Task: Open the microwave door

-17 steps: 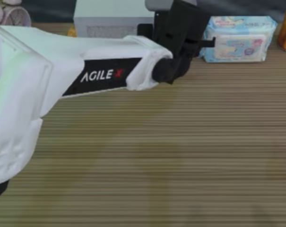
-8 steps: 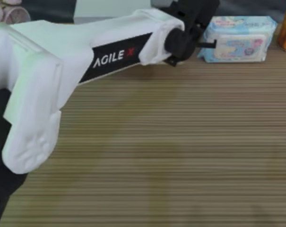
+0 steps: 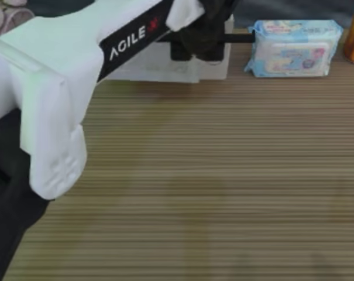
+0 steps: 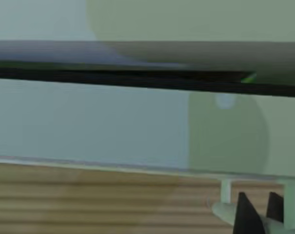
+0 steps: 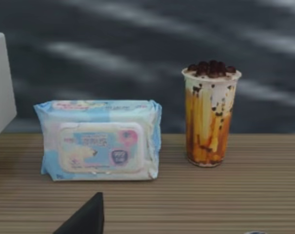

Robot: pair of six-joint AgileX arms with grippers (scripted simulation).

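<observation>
My left gripper at the microwave door, far edge of the table

My left gripper (image 3: 203, 32) reaches over the microwave (image 3: 215, 64) at the back of the table (image 3: 223, 193); I cannot tell how wide it stands or whether it grips anything. The microwave door (image 3: 159, 67) shows as a pale panel under my arm, still upright, shut or barely ajar. Just right sits a blue-white wet-wipes pack (image 3: 294, 48), then a bubble tea cup (image 5: 211, 114). My right gripper (image 5: 86, 219) is parked low

"AGILE X" on left arm (image 3: 77, 64).
</observation>
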